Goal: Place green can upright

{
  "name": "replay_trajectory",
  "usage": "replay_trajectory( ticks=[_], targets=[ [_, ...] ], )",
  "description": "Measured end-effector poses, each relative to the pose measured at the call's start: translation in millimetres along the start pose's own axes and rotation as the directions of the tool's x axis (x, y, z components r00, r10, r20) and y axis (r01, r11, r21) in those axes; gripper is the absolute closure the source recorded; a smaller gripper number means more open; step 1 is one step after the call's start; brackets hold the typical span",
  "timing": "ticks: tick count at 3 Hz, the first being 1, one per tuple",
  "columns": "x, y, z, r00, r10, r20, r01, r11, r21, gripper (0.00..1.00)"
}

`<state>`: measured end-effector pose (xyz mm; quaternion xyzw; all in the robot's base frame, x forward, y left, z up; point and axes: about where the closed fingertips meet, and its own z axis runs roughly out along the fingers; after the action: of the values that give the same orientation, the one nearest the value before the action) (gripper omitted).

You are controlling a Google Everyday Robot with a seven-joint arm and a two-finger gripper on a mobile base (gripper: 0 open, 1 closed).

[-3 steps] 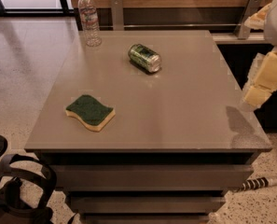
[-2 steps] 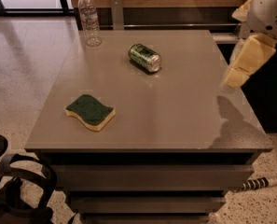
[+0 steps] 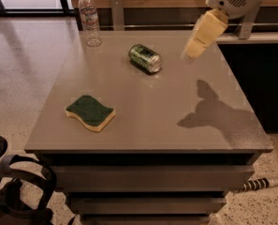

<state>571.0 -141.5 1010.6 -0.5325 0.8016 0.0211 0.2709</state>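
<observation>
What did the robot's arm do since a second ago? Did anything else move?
The tool swung left from the right edge of the table and now hovers above it, right of the green can, holding nothing. The green can lies on its side as before; water bottle and sponge stayed put.

My gripper (image 3: 193,51) hangs over the far right part of the grey table (image 3: 148,125), clear of its top, and casts a shadow (image 3: 213,114) on the near right of the surface. Three things sit on the tabletop. The green can (image 3: 145,58) lies on its side near the far middle. A clear water bottle (image 3: 90,18) stands upright at the far left corner. A green-topped yellow sponge (image 3: 90,112) lies flat toward the near left, well apart from the can.
</observation>
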Motion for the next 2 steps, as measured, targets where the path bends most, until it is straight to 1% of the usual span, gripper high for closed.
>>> replay_trajectory(
  ticks=[1, 2],
  targets=[
    [-35.9, -18.1, 14.6, 1.000, 0.020, 0.020, -0.019, 0.9997, -0.015, 0.00],
    [-73.2, -31.9, 36.3, 0.999, 0.031, 0.025, -0.030, 0.9988, -0.038, 0.00]
  ],
)
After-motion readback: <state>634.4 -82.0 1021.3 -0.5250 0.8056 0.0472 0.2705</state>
